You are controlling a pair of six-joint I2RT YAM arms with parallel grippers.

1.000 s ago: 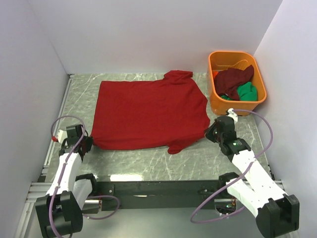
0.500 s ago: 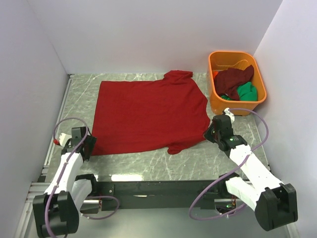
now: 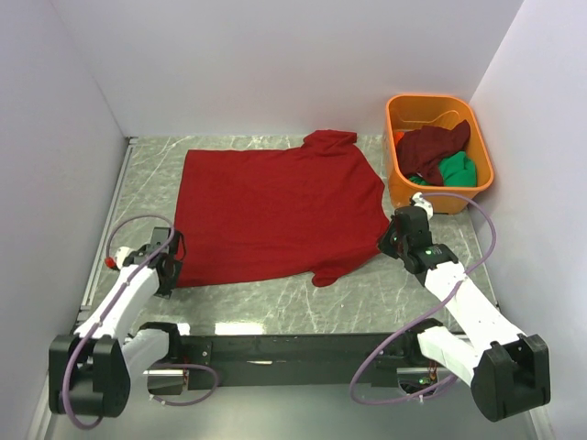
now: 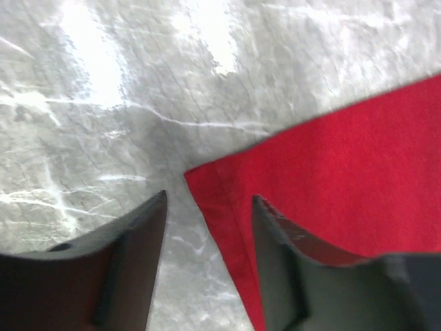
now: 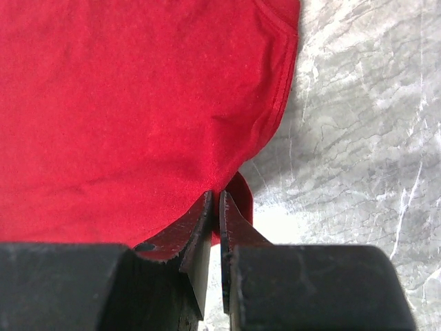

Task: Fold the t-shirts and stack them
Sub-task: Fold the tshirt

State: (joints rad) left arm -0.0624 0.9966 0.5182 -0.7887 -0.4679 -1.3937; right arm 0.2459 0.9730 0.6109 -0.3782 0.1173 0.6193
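The bright red t-shirt lies spread flat on the marble table. My left gripper is open at its near left corner. In the left wrist view that corner of the red t-shirt lies between the jaws of my left gripper, with the right finger over the cloth. My right gripper is at the shirt's right edge. In the right wrist view the jaws of my right gripper are shut at a small curled fold of the red t-shirt's hem. A dark maroon t-shirt and a green t-shirt lie crumpled in the tub.
The orange plastic tub stands at the back right, close beyond my right gripper. White walls enclose the table on the left, back and right. Bare marble runs between the shirt and the arm bases.
The left gripper moved toward the near side to the shirt's near left corner and its jaws opened. The right gripper barely moved, its jaws staying shut. The shirt has not moved.
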